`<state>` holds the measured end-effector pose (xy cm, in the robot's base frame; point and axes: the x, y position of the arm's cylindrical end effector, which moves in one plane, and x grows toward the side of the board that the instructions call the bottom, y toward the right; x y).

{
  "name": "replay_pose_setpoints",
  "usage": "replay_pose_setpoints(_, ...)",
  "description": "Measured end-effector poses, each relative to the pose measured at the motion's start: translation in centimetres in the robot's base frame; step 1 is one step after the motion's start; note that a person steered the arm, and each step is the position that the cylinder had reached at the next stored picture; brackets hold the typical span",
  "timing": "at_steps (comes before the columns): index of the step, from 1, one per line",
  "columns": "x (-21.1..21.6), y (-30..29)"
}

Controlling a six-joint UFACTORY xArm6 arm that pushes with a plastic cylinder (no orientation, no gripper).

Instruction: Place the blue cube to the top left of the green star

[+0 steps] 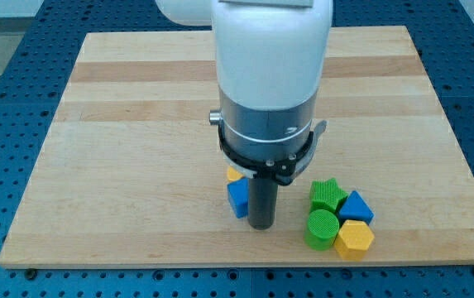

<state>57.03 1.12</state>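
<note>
We work over a wooden worktop (137, 124) that rests on a blue perforated base (5, 50). Our arm (270, 74) enters from the view's top and hides the worktop's centre. We carry no pincer: the arm ends in a dark rod, and nothing is held. The rod's lower end, our tip (260, 226), stands on the worktop near the view's bottom edge.

The blue cube (237, 199) sits directly against the rod on the view's left, touching it or very nearly so. A yellow block (234, 174), shape indistinct, lies just above the blue cube, partly hidden by the arm.

To the view's right of our tip lies a tight cluster of four blocks. The green star (326, 194) occupies its upper left. A blue triangular block (356, 207) sits beside the star on the right. A green cylinder (322, 228) sits below the star, and a yellow hexagonal block (354, 238) sits to the cylinder's right.
</note>
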Motion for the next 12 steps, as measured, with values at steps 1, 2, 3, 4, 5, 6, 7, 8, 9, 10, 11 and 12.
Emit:
replay_pose_setpoints(1, 0.6, -2.1)
replay_pose_setpoints(2, 0.9, -3.9)
replay_pose_setpoints(3, -0.3, -5.1)
replay_pose_setpoints(4, -2.8, -4.1)
replay_pose_setpoints(5, -2.9, -3.2)
replay_pose_setpoints(6, -2.9, -1.3)
replay_pose_setpoints(7, -4.9, 1.5)
replay_pose_setpoints(8, -7.9, 2.6)
replay_pose_setpoints(9, -9.8, 2.9)
replay_pose_setpoints(10, -9.8, 2.9)
replay_pose_setpoints(11, -9.8, 2.7)
replay_pose_setpoints(12, -8.5, 1.1)
